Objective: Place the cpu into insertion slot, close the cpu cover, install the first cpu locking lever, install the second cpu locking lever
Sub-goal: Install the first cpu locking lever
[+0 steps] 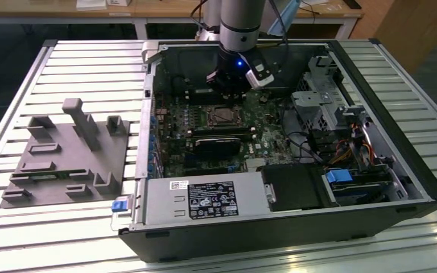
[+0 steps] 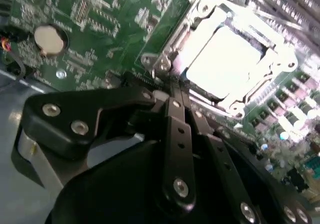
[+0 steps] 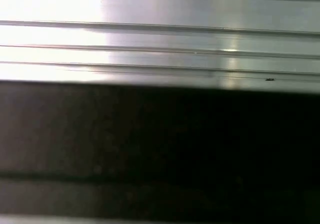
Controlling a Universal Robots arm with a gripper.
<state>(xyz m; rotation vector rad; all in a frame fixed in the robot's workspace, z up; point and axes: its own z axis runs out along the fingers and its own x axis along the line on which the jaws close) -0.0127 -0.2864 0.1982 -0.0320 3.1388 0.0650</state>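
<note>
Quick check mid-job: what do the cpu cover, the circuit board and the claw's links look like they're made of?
The cpu cover looks like bare polished metal: silvery and glaring brightly. The circuit board looks like green-coated laminate, studded with small soldered parts. The claw links look like matte black metal or hard plastic, I can't tell which, joined by shiny silver pins.
</note>
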